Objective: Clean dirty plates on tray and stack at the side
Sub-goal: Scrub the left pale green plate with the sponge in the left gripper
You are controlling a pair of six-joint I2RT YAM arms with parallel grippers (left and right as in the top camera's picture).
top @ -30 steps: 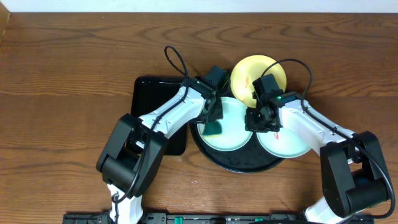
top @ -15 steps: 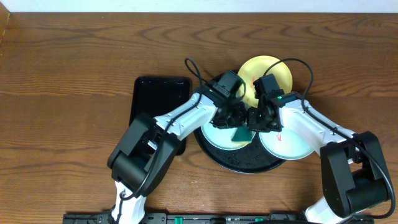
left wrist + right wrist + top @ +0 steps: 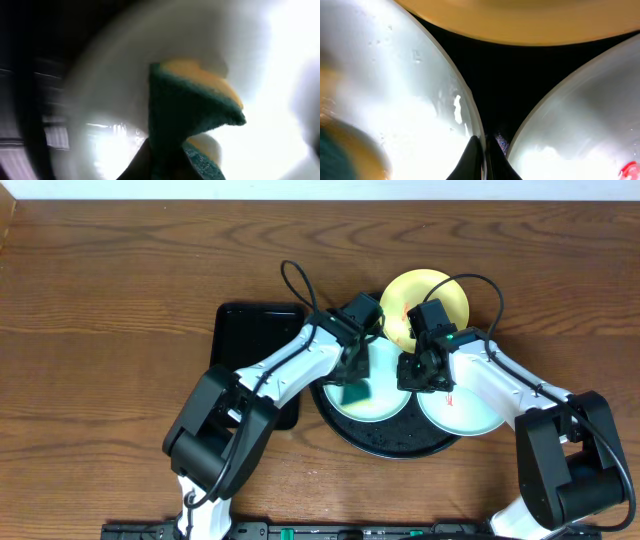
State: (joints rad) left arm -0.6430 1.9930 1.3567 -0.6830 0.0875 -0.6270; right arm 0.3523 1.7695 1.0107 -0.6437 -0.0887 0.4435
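Overhead first: on the wooden desk sits the round black tray, carrying all three plates. The yellow plate lies at the tray's far edge. The first mint plate sits mid-tray, and the second mint plate is just beside it, with a red smear on it. A rectangular black tray lies next to the round one. The left gripper is down over the first mint plate, pressing a green sponge onto it. The right gripper sits at that plate's rim, on the side facing the second mint plate.

Left wrist view, and it's blurry! The sponge, green with a yellow layer, is folded up against the pale plate surface. The dark fingers are clamped tight on its lower end.

Right wrist view: black tray floor shows between three plate edges, with the yellow plate across the top. The first mint plate and second mint plate are on either side. The right gripper's fingers have closed to a narrow pinch on the first mint plate's rim. The red smear peeks in at the corner.
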